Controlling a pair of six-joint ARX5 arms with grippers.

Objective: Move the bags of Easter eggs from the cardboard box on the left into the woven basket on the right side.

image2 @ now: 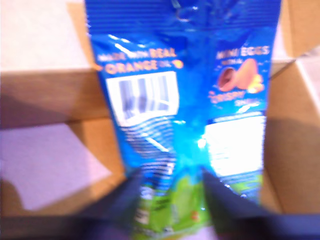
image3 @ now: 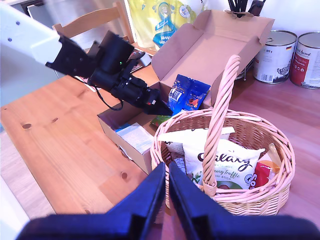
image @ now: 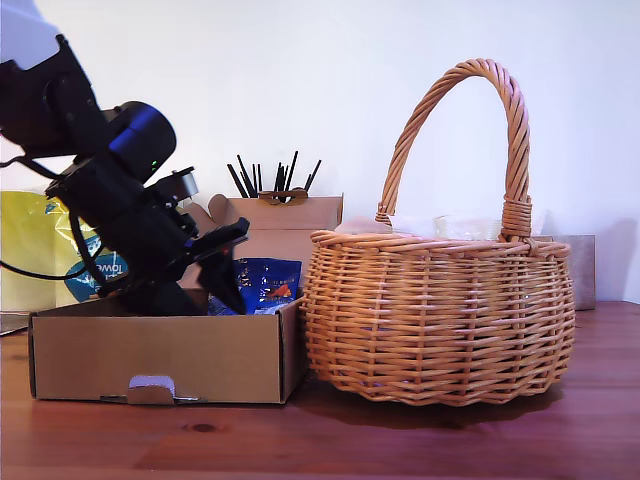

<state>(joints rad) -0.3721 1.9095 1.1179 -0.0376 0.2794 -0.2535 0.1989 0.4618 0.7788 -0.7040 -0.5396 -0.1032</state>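
My first gripper (image: 225,285) (image2: 172,200) is shut on the lower edge of a dark blue "Mini Eggs" bag (image: 266,283) (image2: 185,100) (image3: 188,95), holding it upright just above the cardboard box (image: 160,355) (image3: 210,45). A white-and-green bag (image3: 132,137) lies inside the box. The woven basket (image: 440,320) (image3: 285,145) stands beside the box on the exterior view's right. It holds a cream bag with dark script (image3: 225,160), a red-orange bag (image3: 262,175) and a pale bag (image3: 175,142). My second gripper (image3: 167,195) hovers shut over the basket's near rim, out of the exterior view.
A yellow-and-blue towel pack (image: 40,240) (image3: 160,20) stands behind the box. Black utensils (image: 275,178) rise behind the box flap. Two tins (image3: 272,50) (image3: 307,52) stand past the basket, and a chair (image3: 95,22) sits behind the first arm. The basket's tall handle (image: 515,140) arches overhead.
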